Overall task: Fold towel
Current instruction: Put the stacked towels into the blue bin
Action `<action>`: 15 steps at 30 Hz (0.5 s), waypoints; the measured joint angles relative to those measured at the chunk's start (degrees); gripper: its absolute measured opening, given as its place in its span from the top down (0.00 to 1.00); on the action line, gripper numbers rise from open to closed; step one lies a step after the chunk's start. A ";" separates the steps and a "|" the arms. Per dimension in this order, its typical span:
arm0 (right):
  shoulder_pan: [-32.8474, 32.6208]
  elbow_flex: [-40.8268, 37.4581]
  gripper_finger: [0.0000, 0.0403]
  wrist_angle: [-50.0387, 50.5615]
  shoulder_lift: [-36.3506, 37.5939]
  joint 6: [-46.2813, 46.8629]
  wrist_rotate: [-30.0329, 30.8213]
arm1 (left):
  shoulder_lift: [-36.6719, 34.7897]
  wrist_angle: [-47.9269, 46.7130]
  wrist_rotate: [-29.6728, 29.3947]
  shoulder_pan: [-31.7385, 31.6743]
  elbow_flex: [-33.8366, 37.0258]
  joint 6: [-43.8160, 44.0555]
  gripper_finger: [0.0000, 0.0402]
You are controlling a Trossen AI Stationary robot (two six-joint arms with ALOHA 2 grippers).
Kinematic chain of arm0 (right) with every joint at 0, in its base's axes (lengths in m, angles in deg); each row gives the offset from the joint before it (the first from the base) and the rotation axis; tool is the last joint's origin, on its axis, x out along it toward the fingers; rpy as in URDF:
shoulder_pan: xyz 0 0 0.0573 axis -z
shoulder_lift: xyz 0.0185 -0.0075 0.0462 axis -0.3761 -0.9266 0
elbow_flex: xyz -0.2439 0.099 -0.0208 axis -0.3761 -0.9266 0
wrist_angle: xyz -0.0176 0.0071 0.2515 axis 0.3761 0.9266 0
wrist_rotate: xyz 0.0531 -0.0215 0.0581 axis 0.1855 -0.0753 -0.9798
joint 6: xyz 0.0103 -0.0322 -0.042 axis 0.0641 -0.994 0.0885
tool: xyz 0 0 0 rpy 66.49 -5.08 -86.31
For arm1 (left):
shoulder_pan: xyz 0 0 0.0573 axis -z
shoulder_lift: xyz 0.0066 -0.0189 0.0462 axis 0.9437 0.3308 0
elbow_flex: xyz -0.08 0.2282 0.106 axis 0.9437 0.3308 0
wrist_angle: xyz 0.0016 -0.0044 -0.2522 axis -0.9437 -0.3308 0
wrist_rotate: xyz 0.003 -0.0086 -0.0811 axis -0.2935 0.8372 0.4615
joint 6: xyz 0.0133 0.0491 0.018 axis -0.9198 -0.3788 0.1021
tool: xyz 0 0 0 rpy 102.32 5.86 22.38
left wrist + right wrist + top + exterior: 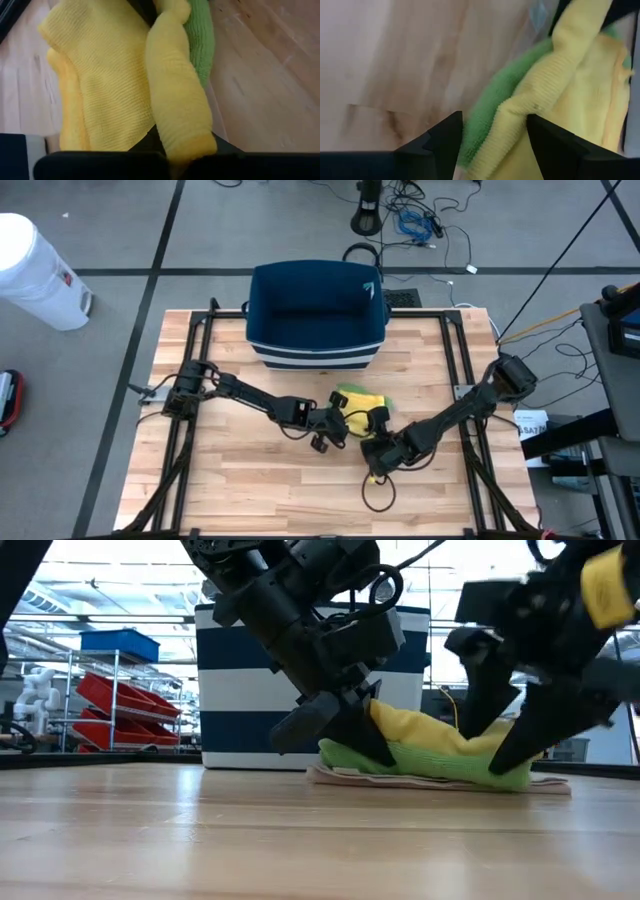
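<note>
Wrist views: ribbed yellow towel (pixel 115 85), fuzzy green towel (pixel 490 110).

From above we see a light wooden slatted desk (pixel 250 480) with a black metal frame. A dark blue fabric bin with a white stripe (pixel 316 315) sits at the far middle of the desk. In front of it lies a bunched yellow and green cloth towel (pixel 362 400). The left hand (pixel 335 423) is at the towel's left edge, the right hand (pixel 378 442) just at its near side. A white cylindrical container (pixel 35 272) stands on the grey floor, off the desk's far left corner. Black cables (pixel 415 220) trail on the floor beyond the bin.
</note>
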 joint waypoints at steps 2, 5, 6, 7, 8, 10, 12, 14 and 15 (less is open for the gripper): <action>0.79 0.00 0.48 0.12 -1.06 0.58 0.09 | 0.00 -0.30 0.22 0.14 -0.02 0.00 0.94; 1.46 0.00 0.48 0.29 -2.30 0.66 0.21 | 0.00 -1.19 0.34 0.40 -0.02 -0.02 0.94; 1.74 0.00 0.48 0.36 -2.60 0.66 0.23 | 0.00 -1.39 0.64 0.49 -0.02 -0.02 0.94; 1.92 0.00 0.48 0.41 -2.81 0.66 0.26 | 0.00 -1.62 1.41 0.55 -0.02 -0.02 0.94; 2.16 0.00 0.48 0.42 -2.97 0.75 0.42 | 0.00 -1.79 2.43 0.57 -0.02 -0.01 0.94; 2.70 0.00 0.48 0.85 -3.10 1.74 1.23 | 0.00 -1.76 4.09 0.57 -0.02 0.01 0.94; 3.59 0.00 0.49 1.06 -3.10 2.41 1.28 | 0.00 -1.78 4.63 0.75 -0.02 0.01 0.93; 4.41 0.00 0.52 1.39 -3.10 3.09 1.46 | 0.00 -1.99 4.79 0.90 -0.04 0.07 0.92; 4.83 0.00 0.54 1.68 -3.10 3.42 1.52 | 0.00 -2.25 4.92 0.90 -0.07 0.62 0.90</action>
